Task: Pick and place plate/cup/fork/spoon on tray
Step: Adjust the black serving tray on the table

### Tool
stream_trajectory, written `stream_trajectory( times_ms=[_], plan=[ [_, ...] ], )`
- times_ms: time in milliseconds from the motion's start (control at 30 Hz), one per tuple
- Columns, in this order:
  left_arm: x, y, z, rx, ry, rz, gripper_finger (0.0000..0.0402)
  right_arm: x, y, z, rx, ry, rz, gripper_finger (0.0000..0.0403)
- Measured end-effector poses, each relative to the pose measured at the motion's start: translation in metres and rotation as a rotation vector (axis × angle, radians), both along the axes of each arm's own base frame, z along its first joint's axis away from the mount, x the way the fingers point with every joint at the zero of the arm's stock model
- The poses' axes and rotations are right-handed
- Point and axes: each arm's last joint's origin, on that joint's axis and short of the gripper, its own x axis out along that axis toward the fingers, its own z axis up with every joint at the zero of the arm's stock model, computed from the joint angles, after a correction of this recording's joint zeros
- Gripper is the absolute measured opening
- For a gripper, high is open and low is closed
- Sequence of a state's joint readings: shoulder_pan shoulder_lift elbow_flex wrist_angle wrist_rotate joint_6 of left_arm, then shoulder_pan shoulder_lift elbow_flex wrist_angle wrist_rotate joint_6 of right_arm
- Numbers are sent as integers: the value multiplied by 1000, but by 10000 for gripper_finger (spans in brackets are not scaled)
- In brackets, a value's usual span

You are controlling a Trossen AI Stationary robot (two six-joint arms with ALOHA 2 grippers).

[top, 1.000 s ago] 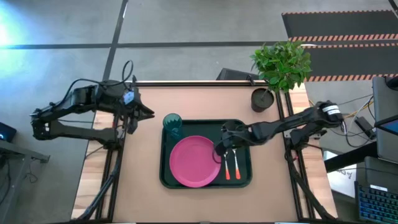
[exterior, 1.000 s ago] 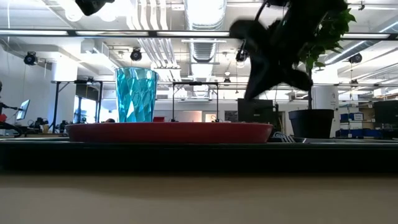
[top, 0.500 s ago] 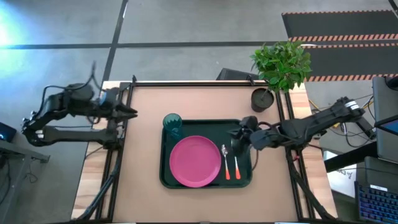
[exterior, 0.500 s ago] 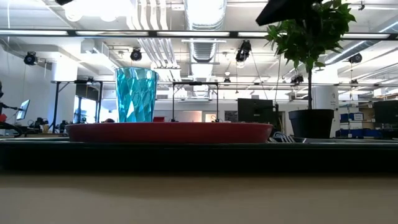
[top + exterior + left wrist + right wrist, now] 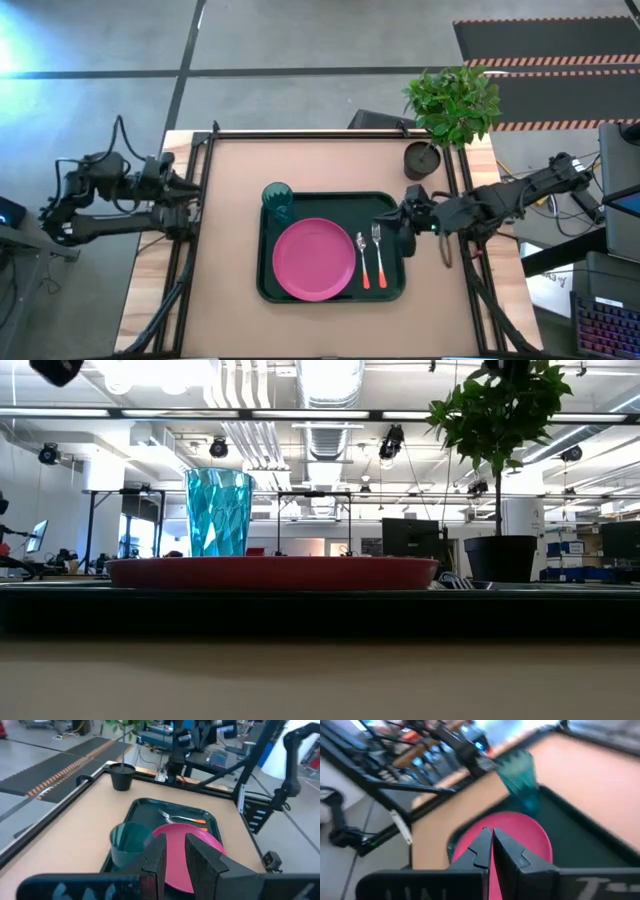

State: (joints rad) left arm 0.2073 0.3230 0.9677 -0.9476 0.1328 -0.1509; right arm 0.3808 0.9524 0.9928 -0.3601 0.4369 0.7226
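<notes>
The dark green tray point(image 5: 392, 205) lies mid-table. The pink plate point(image 5: 313, 260) lies flat in it. The teal cup point(image 5: 277, 198) stands upright in its far left corner and shows in the low view point(image 5: 218, 512). The spoon point(image 5: 362, 258) and the fork point(image 5: 378, 255) lie side by side on the tray floor right of the plate, orange-red handles toward the near edge. My right gripper point(image 5: 405, 222) is shut and empty at the tray's right rim point(image 5: 492, 845). My left gripper point(image 5: 190, 190) is at the table's left edge, empty, fingers a narrow gap apart point(image 5: 175, 857).
A potted plant point(image 5: 450, 105) in a dark pot point(image 5: 420, 160) stands at the table's far right corner, just beyond my right arm. Bare tabletop point(image 5: 225, 230) lies left of, behind and in front of the tray.
My right gripper has drawn back from over the fork and spoon toward the table's right edge, rising out of the low view. My left gripper has drawn back from beside the cup to the table's left edge. The tableware has stayed in place.
</notes>
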Motion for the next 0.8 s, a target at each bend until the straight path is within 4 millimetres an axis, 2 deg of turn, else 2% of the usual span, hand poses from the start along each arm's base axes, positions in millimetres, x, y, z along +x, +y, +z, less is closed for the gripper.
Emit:
stream_trajectory(
  times_ms=[67,233,300,567,800],
  plan=[
    [2,-1,-9,-2,-9,-37,52,-3,4,7,-56,-45,91,9],
    [1,-3,-27,17,-80,-127,52,-11,22,20,-138,-171,518,9],
    [-3,-4,-32,28,-116,-129,52,-13,27,23,-168,-205,600,9],
    [-24,-9,-47,80,-237,-129,52,-19,27,22,-222,-209,635,9],
    [-10,-6,-63,57,-160,-133,52,-24,24,27,-243,-240,630,9]
  ],
)
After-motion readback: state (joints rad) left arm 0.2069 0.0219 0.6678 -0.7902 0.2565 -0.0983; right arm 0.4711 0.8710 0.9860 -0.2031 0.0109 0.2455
